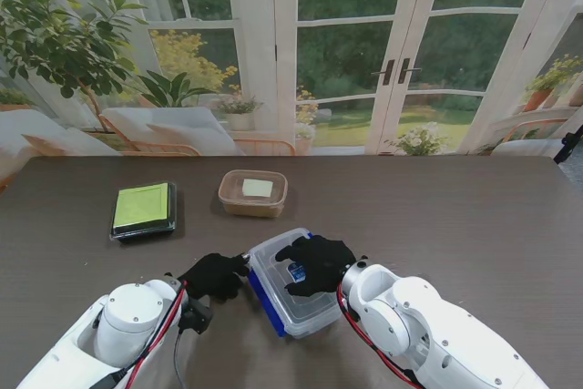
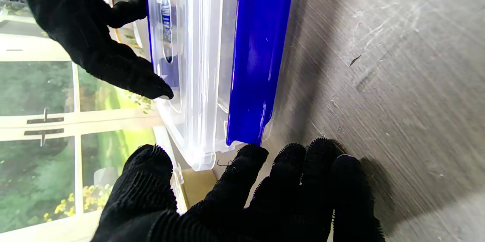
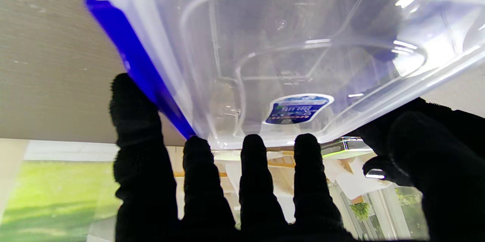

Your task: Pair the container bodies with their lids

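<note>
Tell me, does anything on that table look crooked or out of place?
Only the clear container with blue clips: it sits skewed to the table edge, with the right hand spread on its lid and the left hand at its left side. The brown container and the black tray with green lid lie flat and tidy.

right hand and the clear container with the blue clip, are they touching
Touching. In the stand view the right hand lies flat on top of the clear container; the left wrist view shows a fingertip pressed against it.
</note>
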Robot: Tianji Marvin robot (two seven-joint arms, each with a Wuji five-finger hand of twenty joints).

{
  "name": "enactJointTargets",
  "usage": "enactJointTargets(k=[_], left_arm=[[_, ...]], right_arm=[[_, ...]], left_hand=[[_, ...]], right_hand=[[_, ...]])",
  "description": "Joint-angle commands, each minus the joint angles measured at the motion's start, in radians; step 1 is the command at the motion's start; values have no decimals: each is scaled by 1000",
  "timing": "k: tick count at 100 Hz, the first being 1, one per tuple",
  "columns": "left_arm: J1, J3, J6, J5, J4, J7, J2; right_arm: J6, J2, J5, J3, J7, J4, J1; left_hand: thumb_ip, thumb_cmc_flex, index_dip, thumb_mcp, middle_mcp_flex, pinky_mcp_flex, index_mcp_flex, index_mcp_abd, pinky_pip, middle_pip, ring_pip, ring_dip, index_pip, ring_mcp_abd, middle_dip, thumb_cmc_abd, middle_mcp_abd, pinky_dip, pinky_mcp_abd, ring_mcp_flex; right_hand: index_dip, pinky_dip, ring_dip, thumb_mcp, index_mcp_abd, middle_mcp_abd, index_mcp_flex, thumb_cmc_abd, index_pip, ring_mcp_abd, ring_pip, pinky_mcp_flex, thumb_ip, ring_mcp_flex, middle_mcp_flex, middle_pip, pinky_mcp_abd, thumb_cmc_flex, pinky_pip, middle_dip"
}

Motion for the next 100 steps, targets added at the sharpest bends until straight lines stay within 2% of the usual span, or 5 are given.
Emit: enactJointTargets(k=[1, 26, 76, 90, 100], left_arm=[[22, 7, 3, -1, 1, -18, -8], [19, 9, 13, -16, 6, -18, -11], [70, -41, -39, -178, -47, 65, -44], [70, -36, -34, -141, -49, 79, -44], [64, -18, -20, -31, -43, 91, -36]], right_arm=[[-5, -2, 7, -25, 38, 30, -27], [-4, -2, 9, -28, 38, 33, -25], [-6, -1, 11, -34, 43, 34, -24], [-5, 0, 11, -35, 45, 34, -24], [-6, 0, 10, -36, 46, 34, -24]], left_hand=[[-9, -9, 142, -5, 24, -15, 173, 72, -10, 6, -107, -61, 278, 76, 1, 48, 48, -10, 18, 15], [-8, -12, 150, -6, 30, -5, 143, 76, -31, 4, -126, -71, 267, 80, -9, 52, 49, -21, 36, 26], [-8, -3, 160, -6, 48, 15, 95, 87, -46, 10, -119, -72, 267, 94, -8, 56, 58, -21, 61, 49], [-8, 0, 154, -5, 45, 17, 79, 87, -47, 11, -116, -71, 254, 98, -5, 56, 59, -20, 64, 49], [-8, -3, 43, -6, 73, 50, 21, 52, -13, 25, -75, -49, 113, 101, 25, 58, 53, 2, 78, 83]], right_hand=[[13, 23, 46, -76, -4, 1, -10, 34, 7, -99, 139, -581, 33, 80, -25, 17, -130, -19, 18, -8], [13, 23, 46, -76, -3, 1, -9, 33, 7, -99, 139, -582, 33, 80, -27, 17, -131, -18, 18, -8], [14, 23, 45, -78, 0, 4, -11, 36, 7, -99, 140, -582, 34, 78, -32, 18, -133, -18, 18, -8], [15, 23, 45, -78, 0, 3, -12, 37, 8, -100, 140, -583, 34, 77, -32, 19, -133, -19, 18, -8], [15, 23, 45, -79, 0, 4, -12, 37, 8, -99, 140, -582, 34, 77, -32, 19, -133, -18, 18, -8]])
